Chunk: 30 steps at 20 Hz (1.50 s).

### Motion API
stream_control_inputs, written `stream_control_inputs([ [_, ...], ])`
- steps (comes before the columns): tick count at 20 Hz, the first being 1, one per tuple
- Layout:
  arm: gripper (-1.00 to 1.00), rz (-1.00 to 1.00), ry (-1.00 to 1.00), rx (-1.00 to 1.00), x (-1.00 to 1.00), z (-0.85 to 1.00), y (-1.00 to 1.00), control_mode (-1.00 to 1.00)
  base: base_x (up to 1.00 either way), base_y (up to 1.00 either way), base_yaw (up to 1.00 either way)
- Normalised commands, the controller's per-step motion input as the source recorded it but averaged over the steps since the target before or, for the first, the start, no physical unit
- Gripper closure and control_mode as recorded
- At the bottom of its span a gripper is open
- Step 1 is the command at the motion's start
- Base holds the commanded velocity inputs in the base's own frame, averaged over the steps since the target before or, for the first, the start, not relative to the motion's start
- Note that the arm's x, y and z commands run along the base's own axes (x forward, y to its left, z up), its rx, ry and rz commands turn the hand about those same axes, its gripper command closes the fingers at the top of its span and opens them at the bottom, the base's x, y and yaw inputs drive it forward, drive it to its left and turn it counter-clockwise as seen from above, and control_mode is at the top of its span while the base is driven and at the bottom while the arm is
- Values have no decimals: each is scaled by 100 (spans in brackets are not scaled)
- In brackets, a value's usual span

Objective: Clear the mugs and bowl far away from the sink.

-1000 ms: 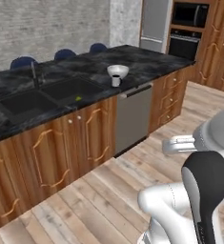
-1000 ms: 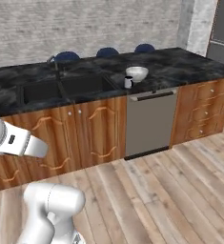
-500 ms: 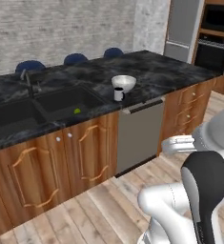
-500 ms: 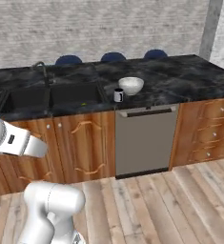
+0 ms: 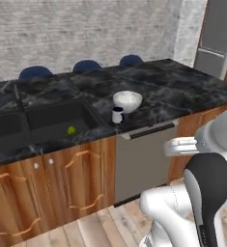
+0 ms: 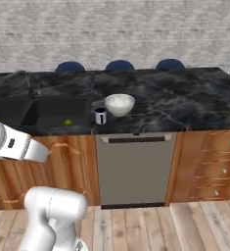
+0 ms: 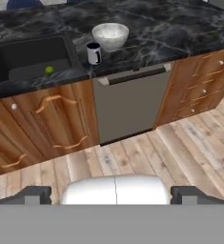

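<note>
Sitting on black marble counter (image 5: 173, 91): bowl (image 5: 127, 101), prob. mug (image 5: 117, 115).

One bowl (image 5: 127, 100), one mug (image 5: 117, 115), one green ball (image 5: 71, 130).

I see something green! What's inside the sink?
A small green ball sits in the black sink. The near wall hides part of the basin floor.
</note>
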Motion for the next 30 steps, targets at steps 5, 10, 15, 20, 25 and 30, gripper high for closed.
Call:
stream_control_inputs([
  [5,-100,0,0,0,0,0,0,100,100,-47,27],
  [10,-100,0,0,0,0,0,0,100,84,-10,17],
  [15,-100,0,0,0,0,0,0,100,37,-9,33],
  [20,-100,0,0,0,0,0,0,100,32,-27,30],
  [25,-100,0,0,0,0,0,0,100,43,-65,29],
  [30,-100,0,0,0,0,0,0,100,54,-38,22],
])
